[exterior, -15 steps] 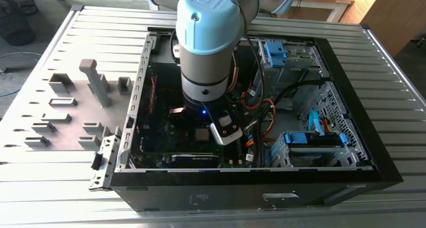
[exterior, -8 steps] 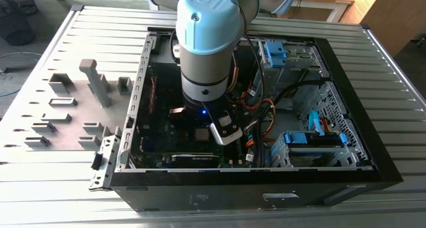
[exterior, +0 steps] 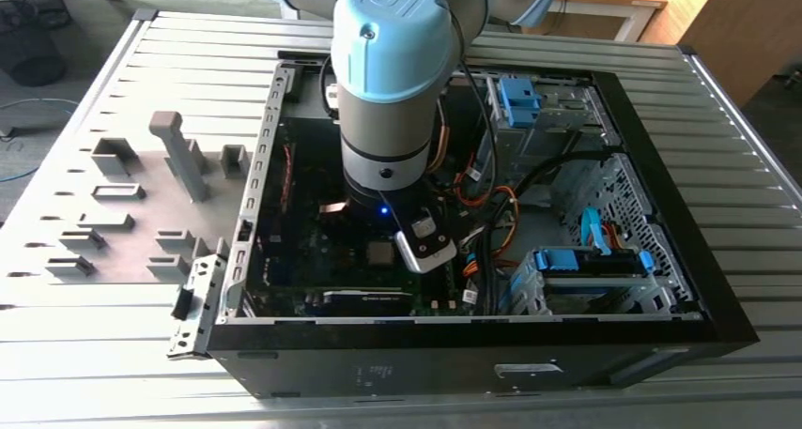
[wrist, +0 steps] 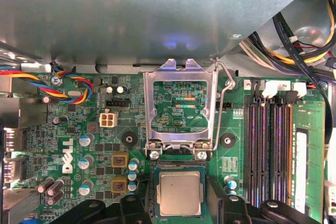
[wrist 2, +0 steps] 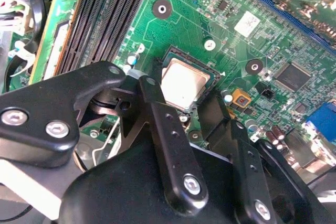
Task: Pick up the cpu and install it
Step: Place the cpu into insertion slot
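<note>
Inside the open computer case, the cpu lies flat in its socket on the motherboard, silver top up. The gripper hangs directly over it with its jaws partly closed: in both wrist views one black finger stands just beside each of two opposite edges of the square chip, apparently gripping nothing. The chip's sides run parallel to the fingers. The metal socket bracket stands flipped open just beyond the chip, not yet closed over it.
</note>
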Robot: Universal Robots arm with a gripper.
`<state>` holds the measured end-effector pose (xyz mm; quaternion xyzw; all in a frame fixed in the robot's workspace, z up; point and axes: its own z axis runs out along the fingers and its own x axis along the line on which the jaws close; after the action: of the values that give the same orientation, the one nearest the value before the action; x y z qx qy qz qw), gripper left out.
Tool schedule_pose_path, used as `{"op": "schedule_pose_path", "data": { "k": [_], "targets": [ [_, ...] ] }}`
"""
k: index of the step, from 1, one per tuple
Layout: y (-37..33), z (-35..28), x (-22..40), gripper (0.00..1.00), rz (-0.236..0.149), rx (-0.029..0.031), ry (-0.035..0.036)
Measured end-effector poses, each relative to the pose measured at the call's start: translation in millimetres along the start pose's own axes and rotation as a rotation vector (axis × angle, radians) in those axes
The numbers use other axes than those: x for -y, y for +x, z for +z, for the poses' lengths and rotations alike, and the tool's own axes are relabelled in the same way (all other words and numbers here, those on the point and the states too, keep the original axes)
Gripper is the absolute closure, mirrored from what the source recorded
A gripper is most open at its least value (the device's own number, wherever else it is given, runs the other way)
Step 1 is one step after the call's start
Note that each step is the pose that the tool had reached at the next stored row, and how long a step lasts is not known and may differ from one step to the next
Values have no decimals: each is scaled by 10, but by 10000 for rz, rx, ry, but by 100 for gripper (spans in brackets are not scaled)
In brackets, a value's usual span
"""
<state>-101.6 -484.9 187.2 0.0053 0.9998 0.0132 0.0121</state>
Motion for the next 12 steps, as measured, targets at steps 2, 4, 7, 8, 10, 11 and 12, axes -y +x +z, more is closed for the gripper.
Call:
{"op": "schedule_pose_path", "data": {
  "k": [2, 4, 7, 8, 10, 11, 12],
  "targets": [
    [0, -24, 0, 48, -1, -4, 10],
    [-1, -36, 0, 48, -1, -5, 8],
    [0, -38, 0, 48, 0, -5, 9],
    [0, -37, 0, 48, 0, -5, 8],
    [0, -38, 0, 48, 0, -5, 8],
    [0, -38, 0, 48, 0, -5, 8],
    [0, -38, 0, 48, 0, -5, 8]
  ]
}}
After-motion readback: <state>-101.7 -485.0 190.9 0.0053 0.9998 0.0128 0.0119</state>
